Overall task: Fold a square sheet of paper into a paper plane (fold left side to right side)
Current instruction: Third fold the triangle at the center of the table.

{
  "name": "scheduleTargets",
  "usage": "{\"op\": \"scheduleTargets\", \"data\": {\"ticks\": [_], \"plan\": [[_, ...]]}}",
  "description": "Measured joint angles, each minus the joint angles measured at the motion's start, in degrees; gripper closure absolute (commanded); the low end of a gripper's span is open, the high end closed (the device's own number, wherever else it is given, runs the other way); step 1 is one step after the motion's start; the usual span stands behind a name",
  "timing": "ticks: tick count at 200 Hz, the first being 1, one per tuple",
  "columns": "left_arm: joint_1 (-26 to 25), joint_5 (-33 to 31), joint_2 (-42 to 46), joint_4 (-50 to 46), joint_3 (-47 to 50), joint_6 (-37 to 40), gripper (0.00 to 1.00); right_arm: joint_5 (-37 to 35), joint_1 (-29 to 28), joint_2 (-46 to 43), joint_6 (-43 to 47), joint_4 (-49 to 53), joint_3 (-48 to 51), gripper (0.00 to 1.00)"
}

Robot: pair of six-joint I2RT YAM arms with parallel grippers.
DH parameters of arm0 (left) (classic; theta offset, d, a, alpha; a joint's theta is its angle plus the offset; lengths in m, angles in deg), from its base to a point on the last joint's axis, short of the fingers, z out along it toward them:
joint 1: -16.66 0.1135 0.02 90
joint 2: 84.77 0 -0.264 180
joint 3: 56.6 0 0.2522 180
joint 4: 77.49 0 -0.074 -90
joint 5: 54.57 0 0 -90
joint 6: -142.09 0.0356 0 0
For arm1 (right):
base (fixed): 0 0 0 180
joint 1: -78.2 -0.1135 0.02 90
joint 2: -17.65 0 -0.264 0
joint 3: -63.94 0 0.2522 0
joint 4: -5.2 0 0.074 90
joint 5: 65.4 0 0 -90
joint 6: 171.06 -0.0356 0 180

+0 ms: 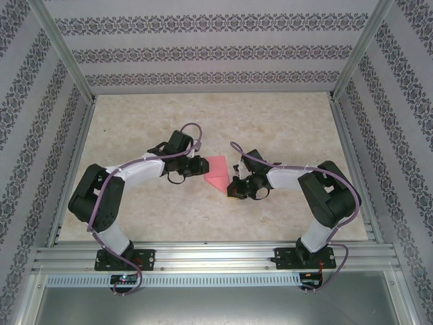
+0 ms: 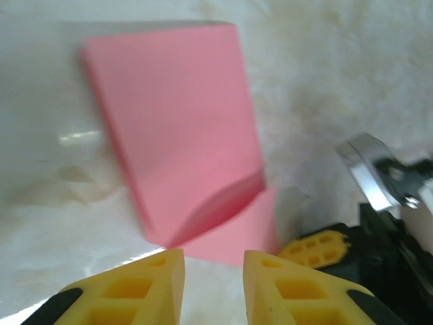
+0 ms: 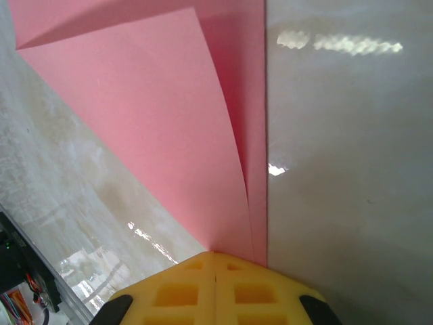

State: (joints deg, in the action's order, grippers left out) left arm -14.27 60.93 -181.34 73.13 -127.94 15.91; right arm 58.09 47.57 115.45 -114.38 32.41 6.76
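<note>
The pink sheet of paper (image 1: 216,170) lies on the table between the two grippers, folded into layers with a pointed corner. In the left wrist view the paper (image 2: 176,122) has an upper flap standing slightly off the lower layer. My left gripper (image 2: 214,261) is open just short of the paper's near edge, with bare table between its yellow fingers. The left gripper (image 1: 200,164) is at the paper's left side. My right gripper (image 3: 215,256) is shut, its tips resting on the narrow corner of the paper (image 3: 149,115). The right gripper (image 1: 233,189) is at the paper's lower right.
The table top (image 1: 270,128) is pale marbled and glossy. Patterned walls and metal posts (image 1: 67,61) enclose it on three sides. An aluminium rail (image 1: 216,257) runs along the near edge. One of the right gripper's yellow fingers (image 2: 314,247) sits close to the right of my left fingers.
</note>
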Motion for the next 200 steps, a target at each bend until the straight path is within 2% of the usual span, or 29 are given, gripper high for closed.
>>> {"op": "scheduleTargets", "data": {"ticks": [48, 128, 161, 200], "plan": [[-6.0, 2.4, -5.9, 1.9, -0.9, -0.5, 0.71, -0.2, 0.0, 0.0, 0.0, 0.1, -0.1, 0.95], [-6.2, -0.8, -11.5, 1.9, -3.0, -0.5, 0.72, -1.9, -0.2, -1.1, -0.6, 1.0, -0.1, 0.95], [-6.2, -0.8, -11.5, 2.3, -2.8, -0.5, 0.73, -4.5, -0.8, -4.4, -3.5, 3.1, 0.0, 0.95], [-6.2, -0.7, -11.5, 2.8, -2.5, -0.5, 0.73, -6.1, -4.3, -5.7, -9.6, -0.2, -0.1, 0.95]]}}
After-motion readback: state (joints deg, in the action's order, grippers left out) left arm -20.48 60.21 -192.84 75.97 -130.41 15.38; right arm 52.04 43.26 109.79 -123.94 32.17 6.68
